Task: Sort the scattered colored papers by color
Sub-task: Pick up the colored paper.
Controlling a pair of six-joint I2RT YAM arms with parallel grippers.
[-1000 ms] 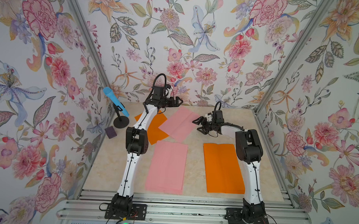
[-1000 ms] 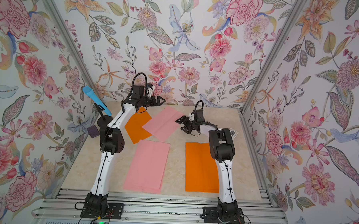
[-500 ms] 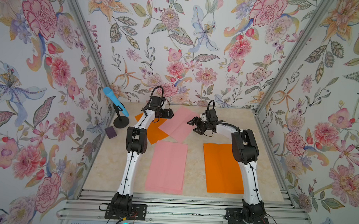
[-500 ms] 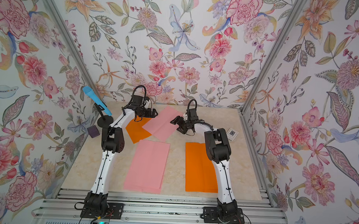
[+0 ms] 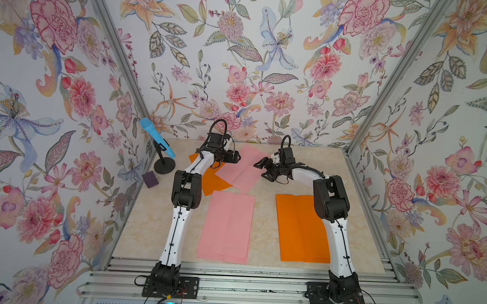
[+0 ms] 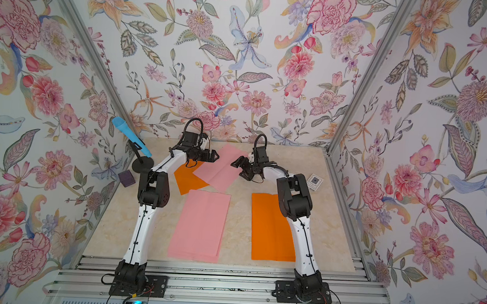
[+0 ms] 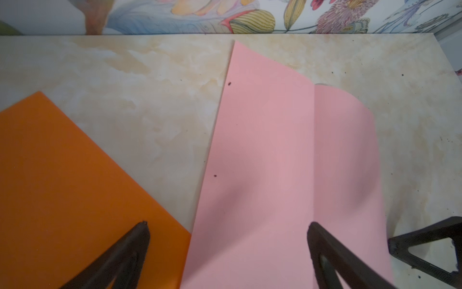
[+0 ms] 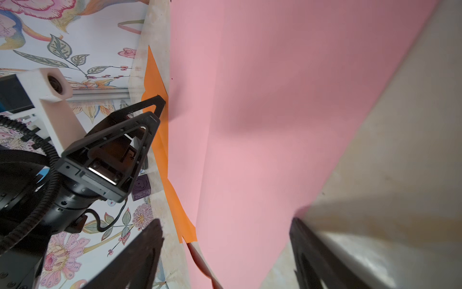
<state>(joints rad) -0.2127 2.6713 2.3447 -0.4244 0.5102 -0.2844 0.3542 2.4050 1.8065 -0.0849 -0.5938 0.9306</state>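
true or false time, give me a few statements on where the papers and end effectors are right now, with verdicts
The far pink sheet partly covers the far orange sheet. True.
The left end effector is shut on a sheet. False: its jaws stand open.
The near pink sheet and near orange sheet lie apart. True.
The purple block sits on a pink sheet. False: the purple block sits on bare table beside the microphone stand.
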